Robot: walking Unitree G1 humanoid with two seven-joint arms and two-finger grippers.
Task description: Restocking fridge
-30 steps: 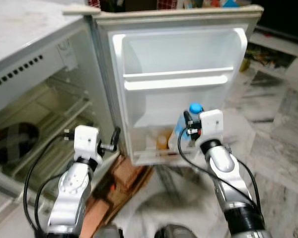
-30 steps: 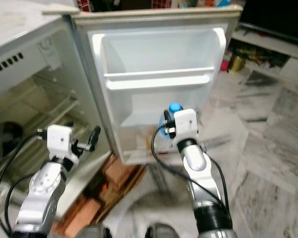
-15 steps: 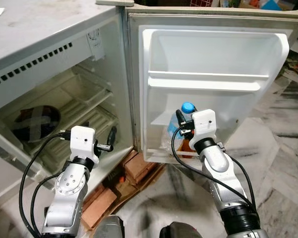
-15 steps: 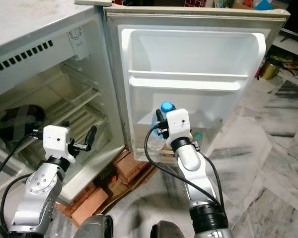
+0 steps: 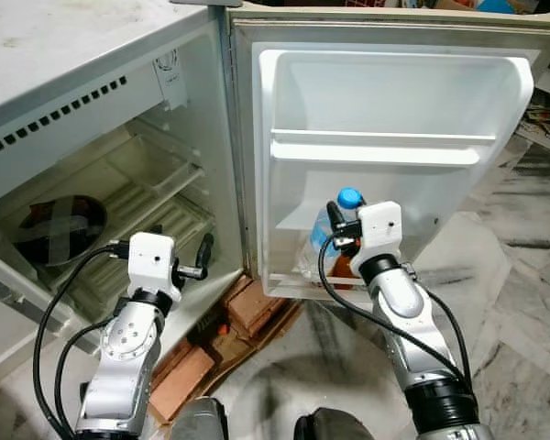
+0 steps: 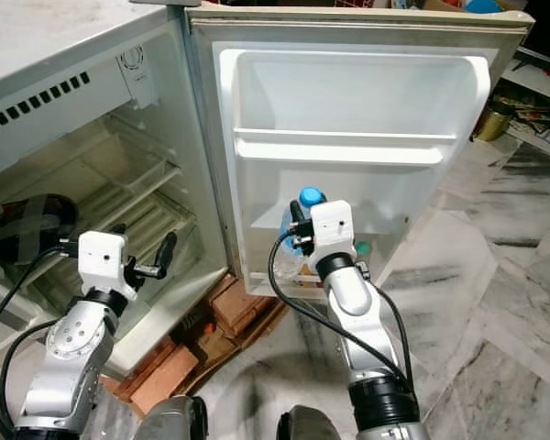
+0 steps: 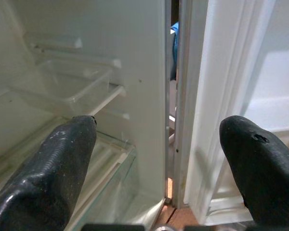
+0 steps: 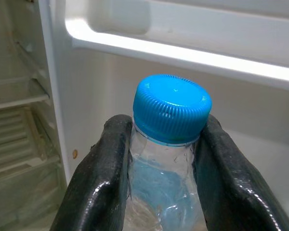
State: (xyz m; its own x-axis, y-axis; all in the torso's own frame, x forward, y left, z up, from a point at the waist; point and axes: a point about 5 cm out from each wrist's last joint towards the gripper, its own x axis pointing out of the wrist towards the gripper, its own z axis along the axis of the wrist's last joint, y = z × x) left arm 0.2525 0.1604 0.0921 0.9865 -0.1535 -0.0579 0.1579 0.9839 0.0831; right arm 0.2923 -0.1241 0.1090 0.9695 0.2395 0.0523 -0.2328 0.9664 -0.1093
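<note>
- Blue-capped bottle (image 8: 169,159) sits clamped in the right claw (image 8: 166,159) before the open fridge door (image 5: 394,101), not yet shelved.
- Left claw (image 7: 164,159) waits, fingers apart, near the fridge's shelves (image 5: 137,197).

fridge (image 5: 92,110) on the left, its door (image 5: 394,137) swung open on the right | door shelf (image 5: 385,151) above, bottle (image 5: 335,225) in the right gripper (image 8: 159,159) before the door's lower rack | left gripper (image 7: 156,163) before the fridge's hinge edge | bricks (image 5: 247,316) under the fridge's front corner
</note>
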